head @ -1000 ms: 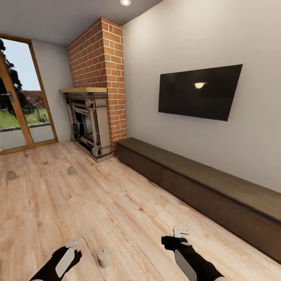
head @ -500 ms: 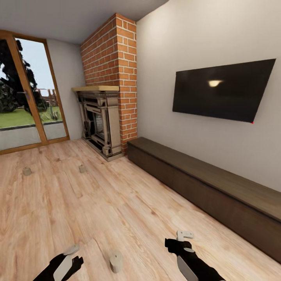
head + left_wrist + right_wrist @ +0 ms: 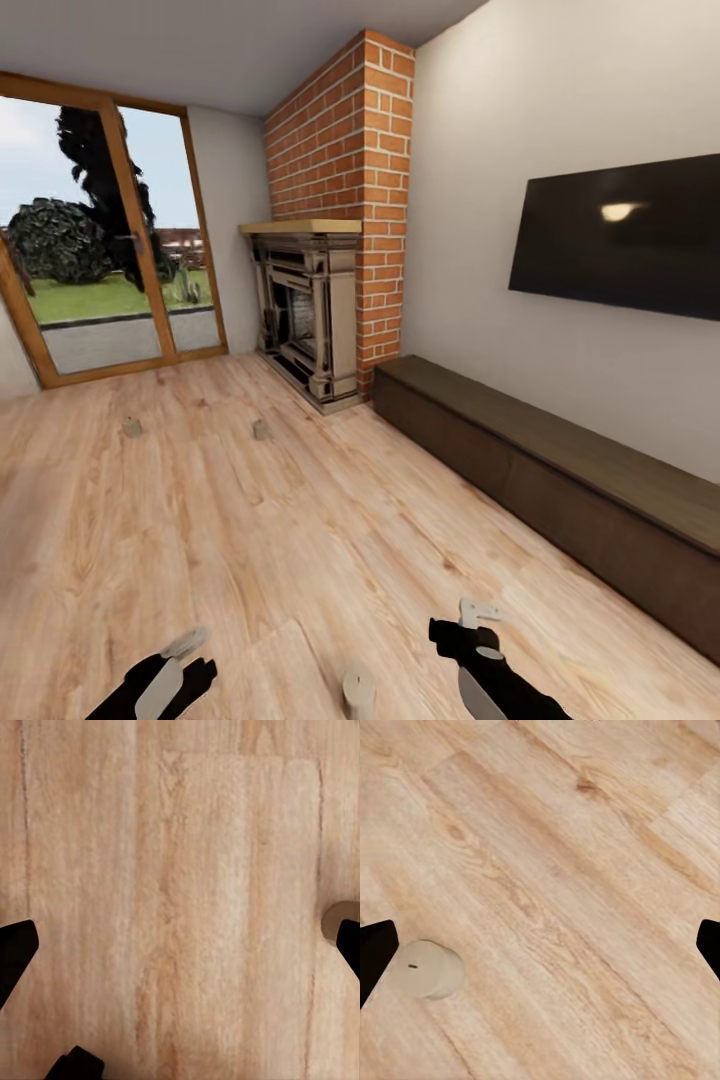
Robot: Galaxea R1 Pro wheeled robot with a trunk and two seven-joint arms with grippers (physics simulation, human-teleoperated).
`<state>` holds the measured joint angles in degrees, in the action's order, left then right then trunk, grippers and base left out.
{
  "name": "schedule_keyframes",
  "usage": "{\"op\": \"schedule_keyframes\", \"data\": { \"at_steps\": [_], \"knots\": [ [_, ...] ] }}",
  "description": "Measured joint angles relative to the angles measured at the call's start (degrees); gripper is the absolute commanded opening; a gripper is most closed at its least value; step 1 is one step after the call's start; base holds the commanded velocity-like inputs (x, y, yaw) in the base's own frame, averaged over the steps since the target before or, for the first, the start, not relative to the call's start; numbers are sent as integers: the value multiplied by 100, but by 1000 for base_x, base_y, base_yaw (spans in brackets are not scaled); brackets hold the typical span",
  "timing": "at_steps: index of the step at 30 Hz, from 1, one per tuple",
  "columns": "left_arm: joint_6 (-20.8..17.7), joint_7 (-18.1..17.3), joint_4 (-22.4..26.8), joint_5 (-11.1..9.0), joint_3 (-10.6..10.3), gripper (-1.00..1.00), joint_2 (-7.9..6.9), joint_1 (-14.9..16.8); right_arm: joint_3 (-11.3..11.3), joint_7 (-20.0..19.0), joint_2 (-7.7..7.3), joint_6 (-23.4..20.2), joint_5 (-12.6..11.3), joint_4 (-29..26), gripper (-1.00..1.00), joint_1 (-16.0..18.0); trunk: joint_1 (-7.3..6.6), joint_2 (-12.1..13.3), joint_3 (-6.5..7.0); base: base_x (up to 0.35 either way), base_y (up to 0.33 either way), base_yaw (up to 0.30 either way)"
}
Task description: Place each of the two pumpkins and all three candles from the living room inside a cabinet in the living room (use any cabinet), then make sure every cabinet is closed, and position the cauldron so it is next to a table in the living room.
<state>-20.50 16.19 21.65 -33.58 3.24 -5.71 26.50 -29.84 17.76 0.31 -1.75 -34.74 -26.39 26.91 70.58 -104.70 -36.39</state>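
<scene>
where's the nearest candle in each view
Head view: nearest candle stands on the floor at the bottom edge, between the two arms.
Left wrist view: a sliver of it at the right edge.
Right wrist view: seen from above, lower left.
Shared landmark: the wood plank floor.
</scene>
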Motion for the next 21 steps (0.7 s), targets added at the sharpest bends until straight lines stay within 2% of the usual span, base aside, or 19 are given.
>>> {"op": "schedule_keyframes", "data": {
  "at_steps": [11, 21],
  "knots": [
    [2, -1, 0, -1, -7, 100, 5, -3, 0, 1, 1, 0, 2, 2, 100, 0, -1, 0, 0, 218, 274, 269],
    [9, -2, -50, 3, -8, 100, -1, 0, -6, 2, 89, 0, 10, 11, 100, 1, -2, -1, 8, 315, 137, 269]
  ]
}}
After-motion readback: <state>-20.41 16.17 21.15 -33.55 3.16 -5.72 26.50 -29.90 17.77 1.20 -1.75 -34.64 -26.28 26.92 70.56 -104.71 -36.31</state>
